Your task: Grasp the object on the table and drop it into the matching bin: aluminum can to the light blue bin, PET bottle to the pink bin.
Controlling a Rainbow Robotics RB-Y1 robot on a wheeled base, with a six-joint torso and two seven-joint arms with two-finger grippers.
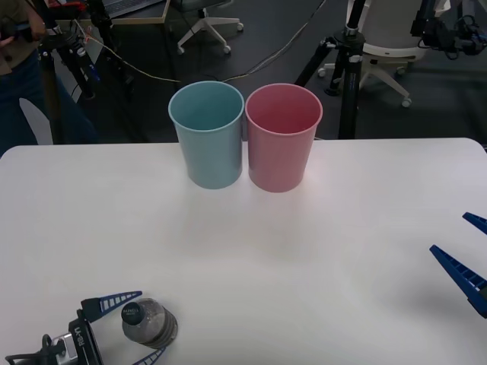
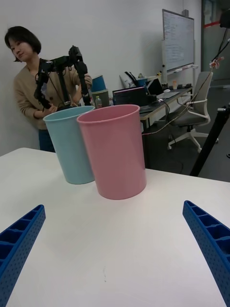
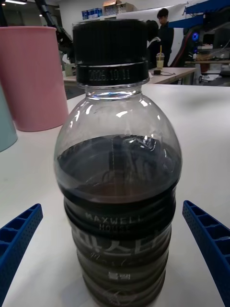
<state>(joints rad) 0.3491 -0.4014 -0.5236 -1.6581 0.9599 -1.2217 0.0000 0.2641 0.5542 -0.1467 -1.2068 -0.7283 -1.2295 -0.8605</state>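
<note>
The bottle [image 1: 149, 322] stands upright near the table's [image 1: 304, 258] front left edge, clear grey-tinted plastic with a black cap (pale digits ring its collar) and dark liquid inside. The left gripper [image 1: 137, 325] straddles it, fingers [image 3: 206, 240] spread, not touching. The right gripper [image 1: 466, 251] hovers spread at the right. The pink bin [image 1: 281, 137] and blue bin [image 1: 207, 133] stand at the back, touching.

Beyond the far edge, at twelve o'clock, a dark floor [image 1: 266, 38] stretches back. A black tripod [image 1: 346, 68] stands at about one o'clock, with a white office chair [image 1: 380, 53] on castors just beyond it. Another white chair base [image 1: 205, 30] sits near eleven o'clock, and a cable [image 1: 137, 68] trails across the floor at ten o'clock. In the right wrist view a whiteboard [image 2: 178, 41] hangs on the wall above a cluttered desk [image 2: 158, 98].
</note>
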